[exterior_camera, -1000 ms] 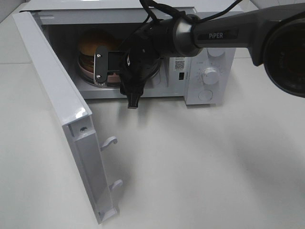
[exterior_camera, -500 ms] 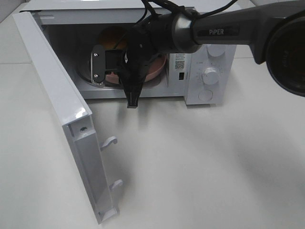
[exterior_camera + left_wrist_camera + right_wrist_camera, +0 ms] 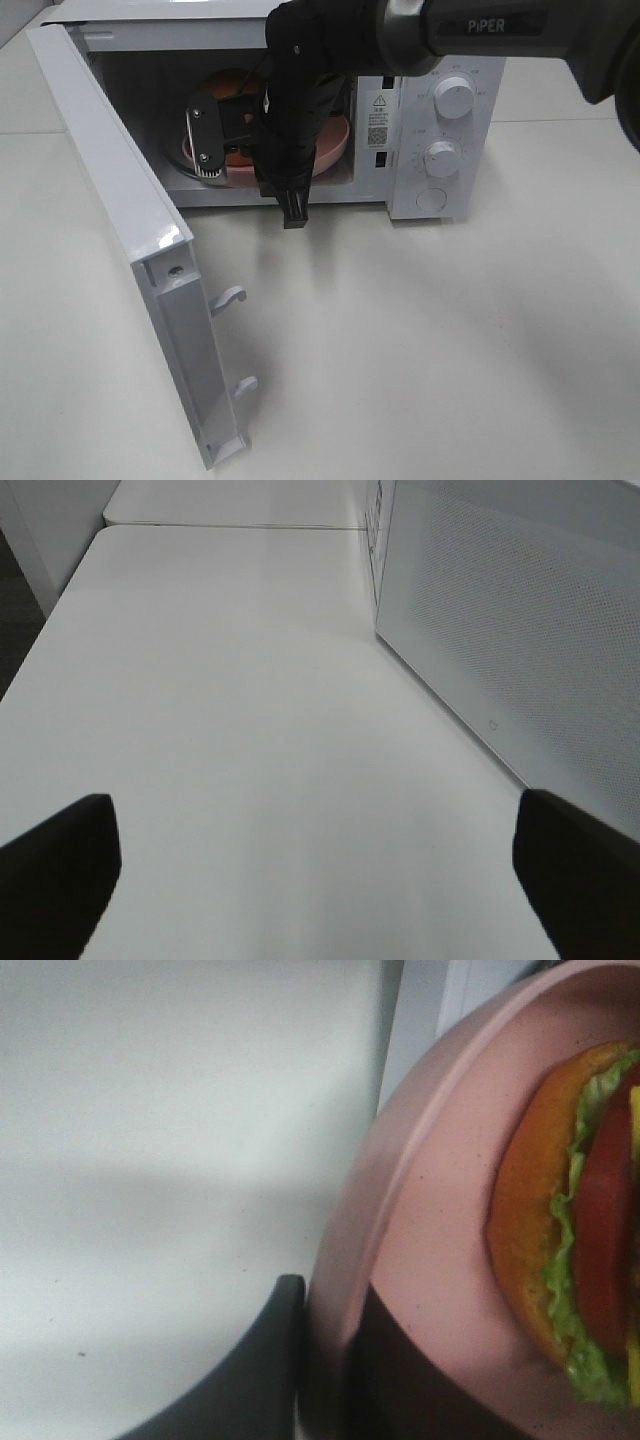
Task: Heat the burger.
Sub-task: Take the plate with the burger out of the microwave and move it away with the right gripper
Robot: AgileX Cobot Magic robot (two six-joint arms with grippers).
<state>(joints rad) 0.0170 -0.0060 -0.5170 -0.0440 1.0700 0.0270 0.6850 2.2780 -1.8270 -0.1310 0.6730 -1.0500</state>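
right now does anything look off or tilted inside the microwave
Yes. The pink plate in the open microwave sits tilted, its rim pinched by the right gripper. The burger sits upright on the plate, its layers edge-on.

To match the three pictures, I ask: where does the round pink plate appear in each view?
Exterior high: the round pink plate sits inside the open white microwave, mostly behind the right gripper.
Left wrist: not in it.
Right wrist: its rim is pinched between the fingers.
Shared landmark: the burger on it.
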